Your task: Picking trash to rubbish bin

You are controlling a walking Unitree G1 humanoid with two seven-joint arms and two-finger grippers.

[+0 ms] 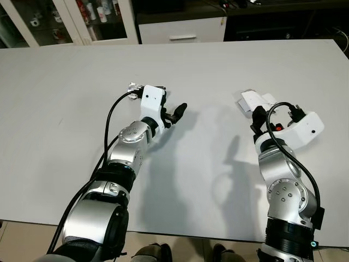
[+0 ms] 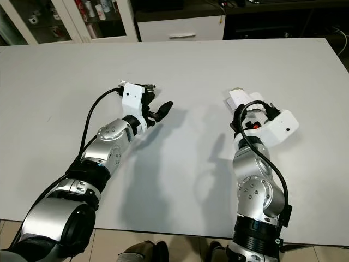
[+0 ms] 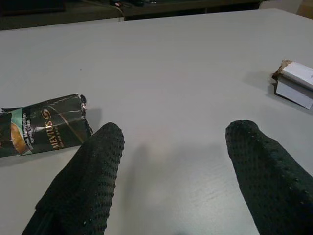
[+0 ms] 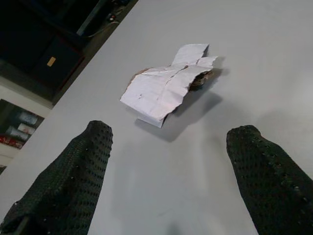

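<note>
Both arms extended over white table (image 1: 65,82); both grippers empty.
Left gripper (image 3: 171,161), fingers apart, centre-left; dark wrapper (image 3: 41,125) just beyond it. Right gripper (image 4: 166,166), fingers apart, centre-right, facing torn white carton (image 4: 164,88).

A wide white tabletop (image 1: 65,164) stands before glass-fronted cabinets (image 1: 65,22) and a white drawer unit (image 1: 182,30).
</note>
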